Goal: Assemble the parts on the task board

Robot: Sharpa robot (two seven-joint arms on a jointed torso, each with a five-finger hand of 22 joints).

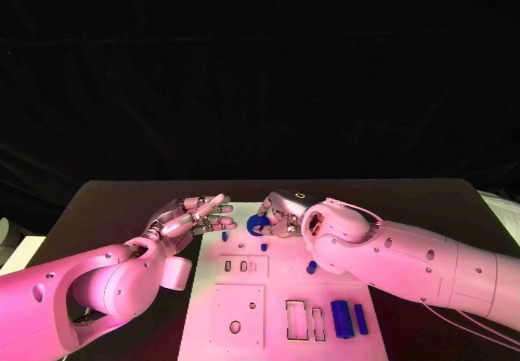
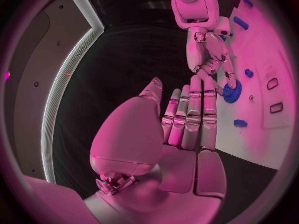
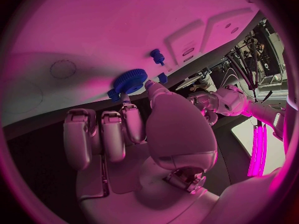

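Two hands are working over one white task board (image 1: 222,342), a flat smooth plate cut with rectangular recesses and small round holes. The right hand (image 1: 284,213) is reaching in at the board's far end and letting go of a blue toothed gear (image 1: 258,224) between its fingertips; the gear is sitting right under those fingertips, at the far edge of the board. The left hand (image 1: 193,217) is hovering just beside it, fingers straight and spread apart, holding nothing.

Counting the blue parts from the head camera: one gear, one small peg (image 1: 225,235) just beside the left hand's fingertips, one stubby piece (image 1: 264,246) just below the gear, one rounded piece (image 1: 312,266) lying against the right wrist, and two long bars (image 1: 349,317) lying side by side near the robot, to the left of the right forearm. That is six in all.

The right wrist camera is giving what the head camera cannot: the gear's (image 3: 128,80) ridged rim, round and finely toothed, with fingertips (image 3: 126,99) at its edge, and a small knobbed pin (image 3: 157,56) standing on the plate just beyond the hand.

The left wrist camera is showing the left hand's (image 2: 187,119) own fingers laid flat and parallel, metal-jointed, and across from them the right hand (image 2: 211,55) opening to let go of the gear (image 2: 234,90).
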